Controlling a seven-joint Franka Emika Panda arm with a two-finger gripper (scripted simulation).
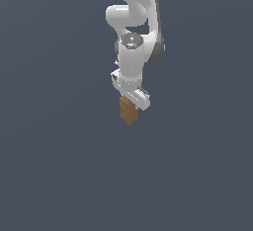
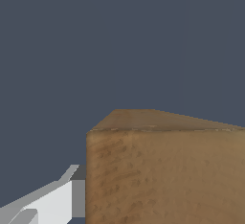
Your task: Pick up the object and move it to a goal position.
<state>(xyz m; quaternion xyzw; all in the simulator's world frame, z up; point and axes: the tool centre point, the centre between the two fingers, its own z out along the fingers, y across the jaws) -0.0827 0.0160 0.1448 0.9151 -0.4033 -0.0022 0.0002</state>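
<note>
Now the white tool [image 1: 132,98] is clamped on the small brown wooden rectangular block [image 1: 129,111], which hangs straight below it, long axis vertical, ready to carry.

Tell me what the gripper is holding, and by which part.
The gripper holds the brown block by its upper end; the rest hangs below the fingers.

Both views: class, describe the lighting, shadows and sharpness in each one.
Exterior view: flat, even light, no cast shadow on the grey ground, the wooden block under the gripper small and soft-edged. Wrist view: the block fills the lower right of the frame, grain coarse, its end face lighter; one finger shows jagged edges.
</note>
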